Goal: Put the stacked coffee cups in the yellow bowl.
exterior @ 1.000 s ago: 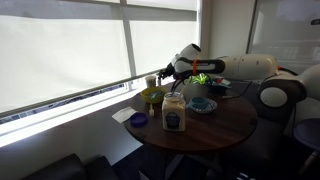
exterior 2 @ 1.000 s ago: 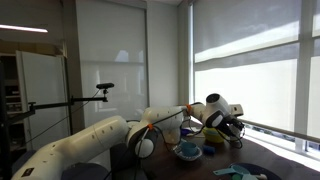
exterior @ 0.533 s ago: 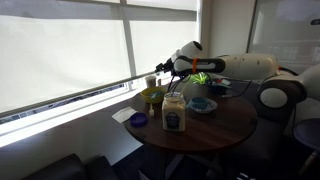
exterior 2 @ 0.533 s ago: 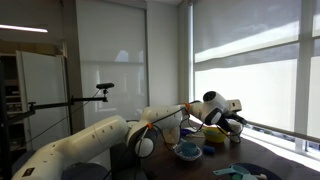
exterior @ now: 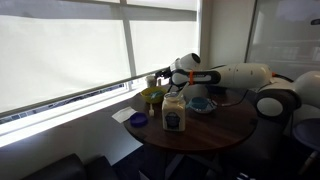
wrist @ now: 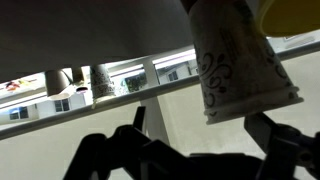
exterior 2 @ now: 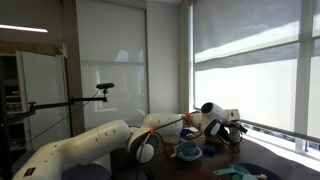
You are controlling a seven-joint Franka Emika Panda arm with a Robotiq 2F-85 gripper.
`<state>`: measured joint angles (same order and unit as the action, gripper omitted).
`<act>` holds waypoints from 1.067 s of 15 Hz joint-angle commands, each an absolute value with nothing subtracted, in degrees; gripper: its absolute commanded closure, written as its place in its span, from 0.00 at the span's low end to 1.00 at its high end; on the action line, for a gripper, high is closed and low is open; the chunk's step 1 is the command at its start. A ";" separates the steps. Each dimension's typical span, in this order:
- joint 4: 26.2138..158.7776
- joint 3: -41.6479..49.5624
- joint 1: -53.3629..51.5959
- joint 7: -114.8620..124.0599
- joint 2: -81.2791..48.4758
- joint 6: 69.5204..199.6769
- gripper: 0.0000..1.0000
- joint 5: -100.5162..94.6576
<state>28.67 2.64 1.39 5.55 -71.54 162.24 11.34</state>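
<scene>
Stacked coffee cups: short nested column of cream paper cups, printed with a dark scroll pattern and with a darker band at the rim end.

Location: at the window-side edge of the round dark wooden tabletop, just beside the small shallow yellow-green bowl. The wrist view appears upside down, so the cups read as upright with the wide end up. Whether cups and bowl touch cannot be told.

Neighbour: large clear glass jar, nearer the room-side edge and apart from the cups.

End effector: dark two-finger gripper, reaching level toward the window-side edge. Its fingers are spread wide and nothing lies between them. The cups stand ahead of it, nearer one finger.

Handling, as judged:
- Very light.
- Thin paper wall, likely to dent under a hard squeeze.
- Smooth and tapered, so a loose pinch may slide.
- Easily tipped by a nudge from one finger.
- Nested only by friction, so lifting by the top cup may split the stack.

Hold, as judged: across the side wall of the lowest, outermost cup, about mid-height, with light pressure.
</scene>
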 commanded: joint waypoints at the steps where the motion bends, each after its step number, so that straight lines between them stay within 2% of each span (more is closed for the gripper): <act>1: 27.96 8.12 -0.06 13.11 -72.68 162.19 0.06 9.38; 2: 27.84 9.15 -0.28 14.31 -72.80 161.98 0.26 9.16; 12: 27.39 12.15 -1.36 18.87 -72.35 159.87 0.97 9.99; 16: 26.98 12.45 -1.62 19.44 -71.08 159.93 1.00 9.90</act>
<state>28.09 11.27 -1.07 17.13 -72.16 161.28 10.49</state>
